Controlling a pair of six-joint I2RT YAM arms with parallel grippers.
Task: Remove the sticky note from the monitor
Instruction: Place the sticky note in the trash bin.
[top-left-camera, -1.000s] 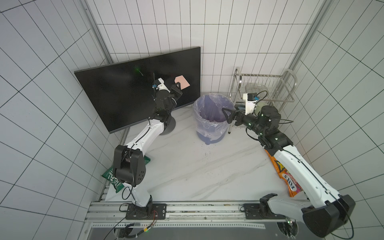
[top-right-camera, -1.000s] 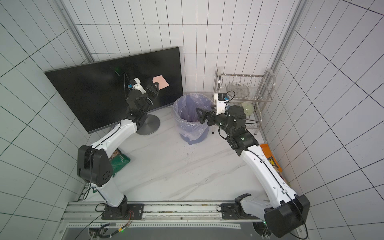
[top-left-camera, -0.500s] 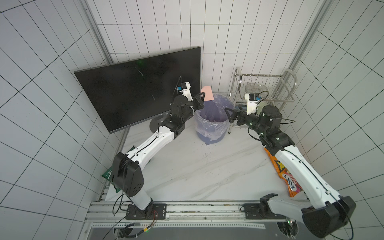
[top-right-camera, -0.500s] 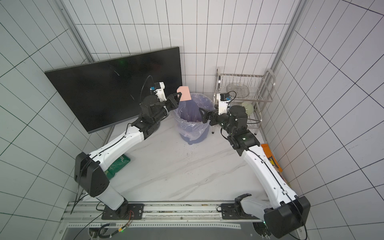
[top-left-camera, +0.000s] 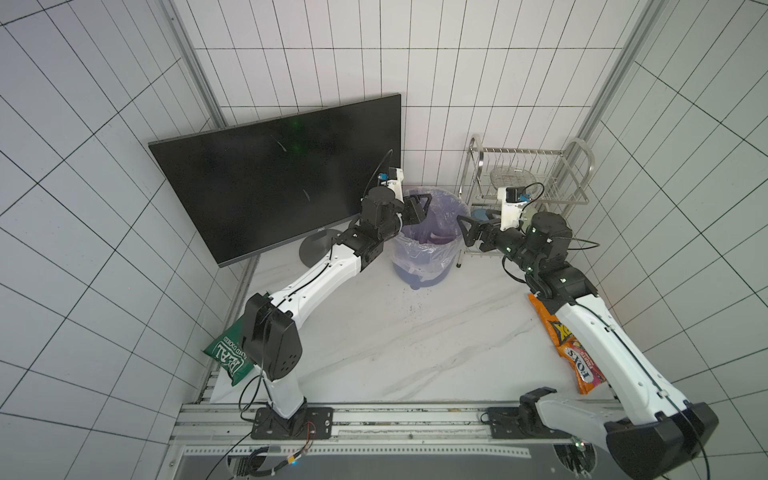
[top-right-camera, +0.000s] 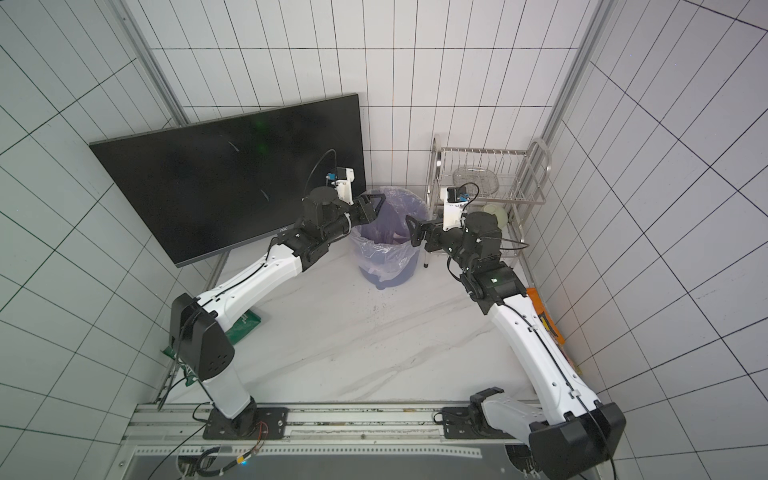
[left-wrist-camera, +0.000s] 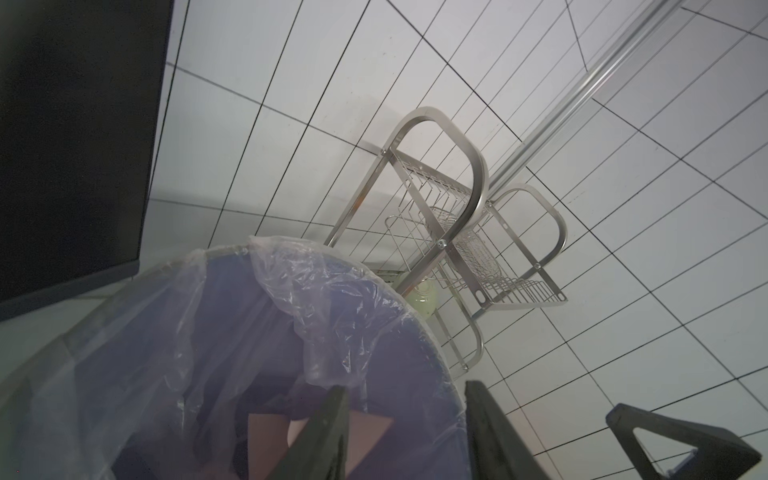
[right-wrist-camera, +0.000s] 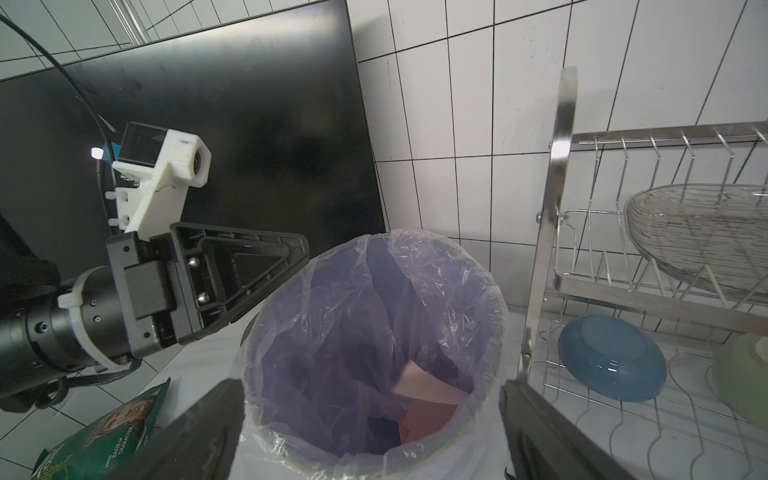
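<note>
note (right-wrist-camera: 428, 388): pink sheet lying loose inside the bin among other pink paper; apart from both hands.
monitor (top-left-camera: 282, 183): upright at the counter's back left corner, screen dark; its round grey base (top-left-camera: 311, 253) is partly behind the left arm.
bin (top-left-camera: 419, 266): purple with a clear liner, just beside the monitor's edge, between monitor and rack.
left hand (top-left-camera: 419, 210): over the bin's rim on the monitor side; jaws apart, nothing between them.
right hand (top-left-camera: 467, 230): at the opposite rim, facing the left hand across the bin's mouth; jaws wide apart, holding nothing.
rack (top-left-camera: 536, 166): steel, two tiers, back right corner; wire bowl (right-wrist-camera: 698, 232) above, blue bowl (right-wrist-camera: 611, 361) and green bowl (right-wrist-camera: 744, 374) below.
green bag (top-left-camera: 228, 353): counter's left edge, partly under the left arm.
orange bag (top-left-camera: 569, 349): counter's right edge, partly under the right arm.
counter (top-left-camera: 395, 340): white, marbled.
</note>
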